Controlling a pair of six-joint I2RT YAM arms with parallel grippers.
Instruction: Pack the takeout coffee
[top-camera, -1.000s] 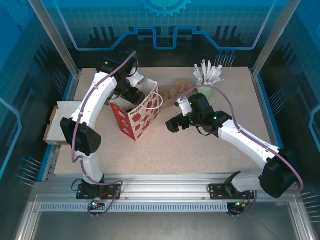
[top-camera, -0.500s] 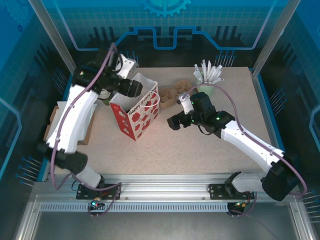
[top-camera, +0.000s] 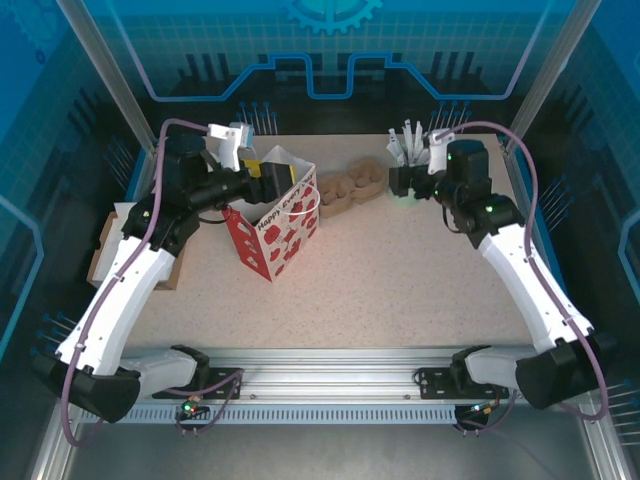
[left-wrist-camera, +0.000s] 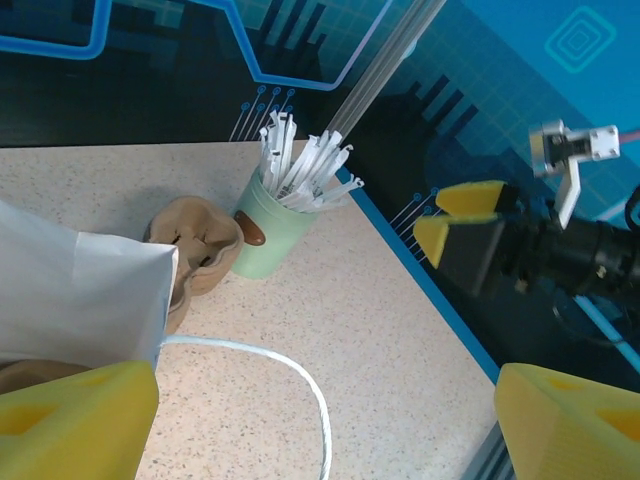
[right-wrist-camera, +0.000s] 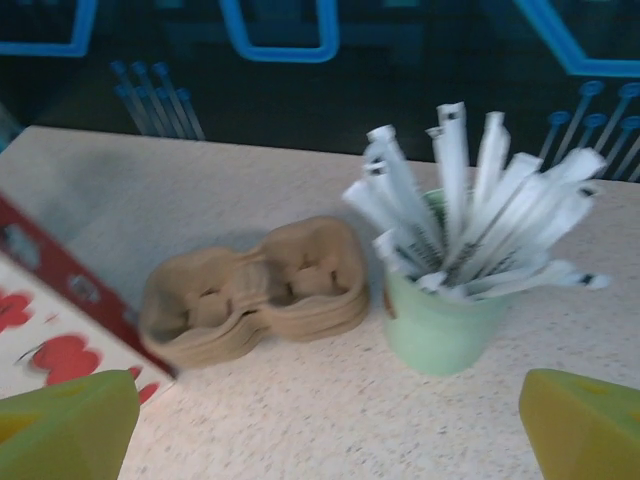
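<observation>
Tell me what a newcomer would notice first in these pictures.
A red-and-white paper bag with a red print stands open left of centre, the open left hand by its top edge. Back right, a pale mint-green cup bristling with white sticks stands beside stacked brown pulp cup carriers, the open right hand close by.

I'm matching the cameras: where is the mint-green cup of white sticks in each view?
Top external: mint-green cup of sticks, far side, right of centre.
Left wrist: the cup, upper middle.
Right wrist: the cup, right of centre.
Shared landmark: brown pulp cup carrier, just left of the cup in every view.
</observation>
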